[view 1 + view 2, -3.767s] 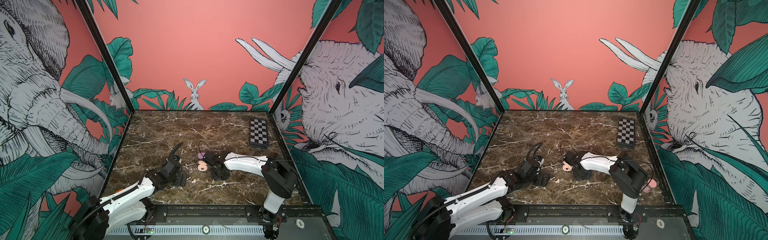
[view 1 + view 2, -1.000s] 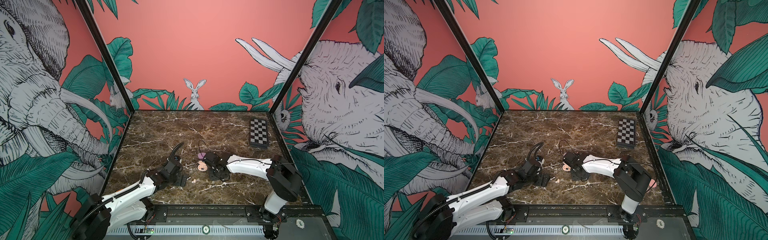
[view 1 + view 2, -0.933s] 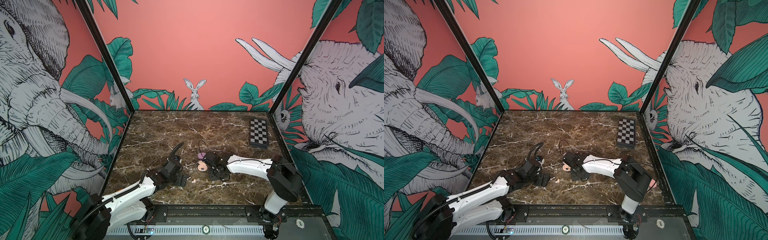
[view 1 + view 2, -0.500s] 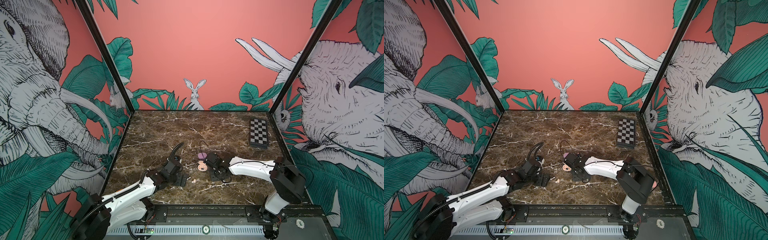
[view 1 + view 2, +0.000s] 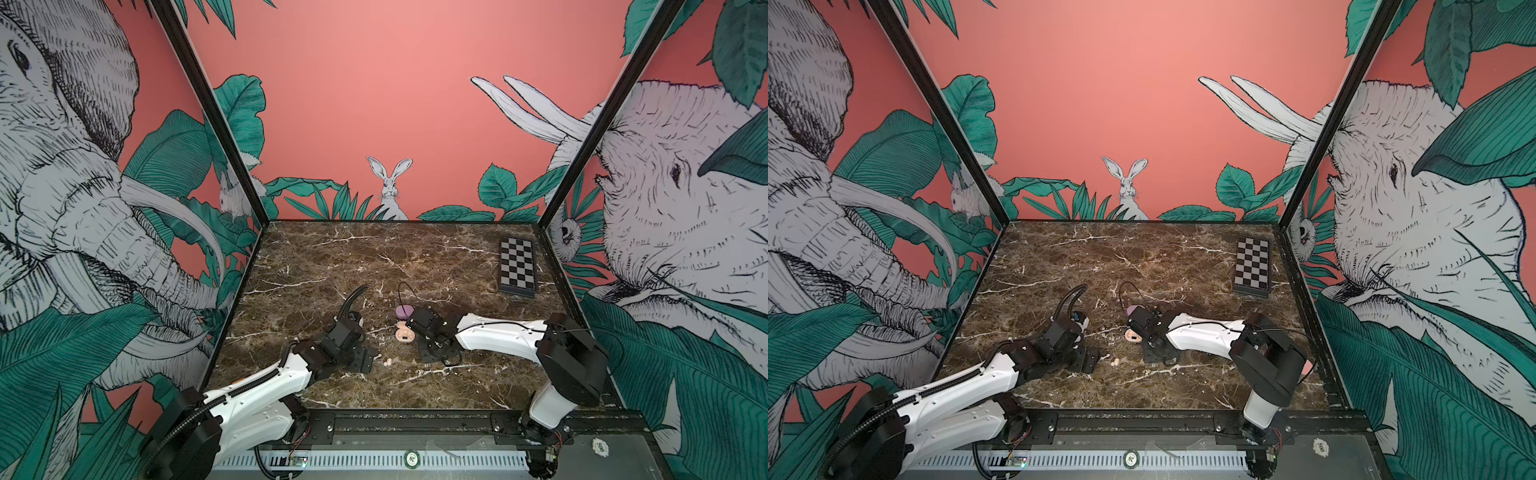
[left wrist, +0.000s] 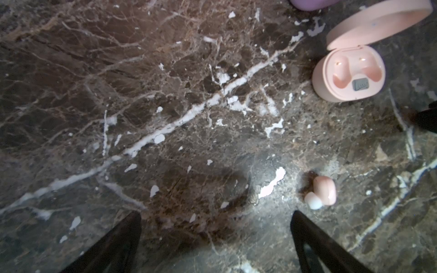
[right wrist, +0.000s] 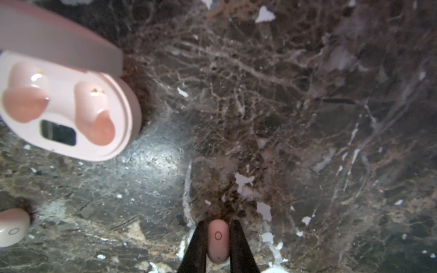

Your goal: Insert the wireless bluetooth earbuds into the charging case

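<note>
Sitting pinched inside the right tool [image 7: 218, 238]: one peach earbud [image 7: 218, 240].

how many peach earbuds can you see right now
2. One peach earbud is pinched in the right gripper. The other earbud lies on the table near the left gripper. Both case wells look empty; lilac ones may be hidden.

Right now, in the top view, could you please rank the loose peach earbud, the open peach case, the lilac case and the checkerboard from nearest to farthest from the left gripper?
Measured from the open left gripper:
1. Loose peach earbud, on the marble just to its right.
2. Open peach case, farther back, centre.
3. Lilac case, right behind the peach case.
4. Checkerboard, far back right.
</note>
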You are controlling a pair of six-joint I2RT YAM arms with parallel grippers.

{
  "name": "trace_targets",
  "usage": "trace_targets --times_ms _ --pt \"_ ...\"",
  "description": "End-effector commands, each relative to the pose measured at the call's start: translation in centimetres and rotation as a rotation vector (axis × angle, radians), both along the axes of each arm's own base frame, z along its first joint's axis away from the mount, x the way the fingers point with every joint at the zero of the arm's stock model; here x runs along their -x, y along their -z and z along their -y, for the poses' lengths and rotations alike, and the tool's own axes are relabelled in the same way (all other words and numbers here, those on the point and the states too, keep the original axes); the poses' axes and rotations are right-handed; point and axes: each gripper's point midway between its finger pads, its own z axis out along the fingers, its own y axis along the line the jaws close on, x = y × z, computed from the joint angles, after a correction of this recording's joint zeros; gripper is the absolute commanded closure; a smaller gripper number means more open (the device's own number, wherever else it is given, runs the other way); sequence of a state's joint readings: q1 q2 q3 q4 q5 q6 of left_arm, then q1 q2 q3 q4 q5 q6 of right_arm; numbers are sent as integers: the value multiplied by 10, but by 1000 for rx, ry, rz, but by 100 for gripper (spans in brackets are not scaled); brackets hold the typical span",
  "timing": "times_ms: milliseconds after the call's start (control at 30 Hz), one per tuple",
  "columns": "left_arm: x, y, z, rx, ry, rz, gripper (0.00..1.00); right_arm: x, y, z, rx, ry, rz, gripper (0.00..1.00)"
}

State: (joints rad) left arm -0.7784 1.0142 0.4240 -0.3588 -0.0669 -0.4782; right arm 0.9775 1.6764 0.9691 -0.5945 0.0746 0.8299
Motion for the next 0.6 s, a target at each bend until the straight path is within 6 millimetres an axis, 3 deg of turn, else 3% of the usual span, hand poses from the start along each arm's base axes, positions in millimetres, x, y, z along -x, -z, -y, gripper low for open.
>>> trace_targets --times_ms 0,567 --pt "-4 -8 6 21 2 17 1 3 11 4 39 -5 -14 84" --pt "-4 -6 6 17 1 11 1 1 17 5 69 -10 -19 81"
